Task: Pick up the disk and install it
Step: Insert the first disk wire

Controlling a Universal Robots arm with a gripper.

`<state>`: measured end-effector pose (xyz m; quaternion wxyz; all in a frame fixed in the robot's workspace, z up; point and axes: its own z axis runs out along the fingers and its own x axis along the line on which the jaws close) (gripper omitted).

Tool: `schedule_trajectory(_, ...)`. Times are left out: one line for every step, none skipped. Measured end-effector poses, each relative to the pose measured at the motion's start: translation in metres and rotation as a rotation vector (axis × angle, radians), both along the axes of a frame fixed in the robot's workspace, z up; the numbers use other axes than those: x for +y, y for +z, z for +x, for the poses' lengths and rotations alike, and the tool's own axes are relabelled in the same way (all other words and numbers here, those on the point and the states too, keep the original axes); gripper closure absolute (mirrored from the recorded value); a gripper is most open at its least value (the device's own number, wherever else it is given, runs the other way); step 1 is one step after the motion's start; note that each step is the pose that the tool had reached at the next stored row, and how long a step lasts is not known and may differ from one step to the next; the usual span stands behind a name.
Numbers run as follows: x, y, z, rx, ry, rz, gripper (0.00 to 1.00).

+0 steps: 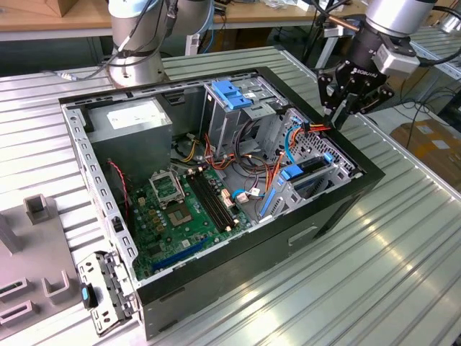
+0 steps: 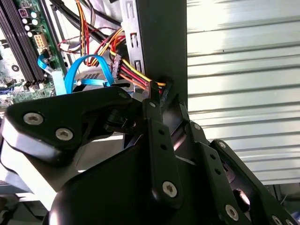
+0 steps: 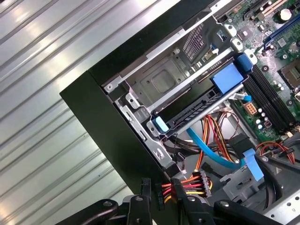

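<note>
The disk (image 3: pixel 192 110) lay flat in the metal drive cage (image 3: pixel 164 79) at a corner of the open computer case (image 1: pixel 216 277), which stood on the ribbed bench (image 1: pixel 374 274). Its long axis ran level along the cage, parallel with the case's long wall. The end with a small blue tab (image 3: pixel 160 124) pointed to the side wall beneath the pincer (image 1: pixel 338 117), and the other end pointed to the light-blue latch (image 3: pixel 227 77) and the motherboard (image 1: pixel 180 209). The pincer hung over that side wall at the exterior view's right, apart from the disk. In both wrist views its fingers (image 3: pixel 145 190) stood only narrowly apart, not yet closed on the black connector (image 3: pixel 162 190) of a red, yellow and black wire bundle (image 3: pixel 187 185). A thin blue cable (image 3: pixel 211 152) curved just beside the wires.
</note>
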<state>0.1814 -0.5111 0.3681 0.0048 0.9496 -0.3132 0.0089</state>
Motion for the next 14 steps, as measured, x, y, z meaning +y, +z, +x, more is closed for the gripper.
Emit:
schedule_trajectory(0.0029,-0.0007,0.0016,-0.0001,0.002,-0.0002,0.69)
schedule_trajectory(0.0048,-0.0018,0.0024,-0.0001,0.005,-0.0002,0.69)
schedule_trajectory(0.0048,-0.0027,0.0023,0.0000,0.007,0.0001,0.69)
schedule_trajectory(0.0048,-0.0035,0.0023,0.0000,0.009,0.0000,0.69)
schedule_trajectory(0.0048,-0.0038,0.0024,-0.0001,0.011,-0.0002,0.69)
schedule_trajectory(0.0047,-0.0039,0.0024,-0.0002,0.012,-0.0004,0.69)
schedule_trajectory(0.0047,-0.0039,0.0024,-0.0005,0.013,-0.0004,0.69)
schedule_trajectory(0.0046,-0.0040,0.0024,-0.0007,0.014,-0.0003,0.69)
schedule_trajectory(0.0043,-0.0041,0.0025,-0.0014,0.016,-0.0006,0.69)
schedule_trajectory(0.0041,-0.0040,0.0024,-0.0024,0.016,-0.0012,0.69)
schedule_trajectory(0.0040,-0.0040,0.0024,-0.0034,0.017,-0.0020,0.69)
schedule_trajectory(0.0039,-0.0040,0.0024,-0.0044,0.018,-0.0030,0.69)
schedule_trajectory(0.0038,-0.0040,0.0024,-0.0047,0.019,-0.0034,0.69)
schedule_trajectory(0.0038,-0.0040,0.0024,-0.0047,0.019,-0.0035,0.69)
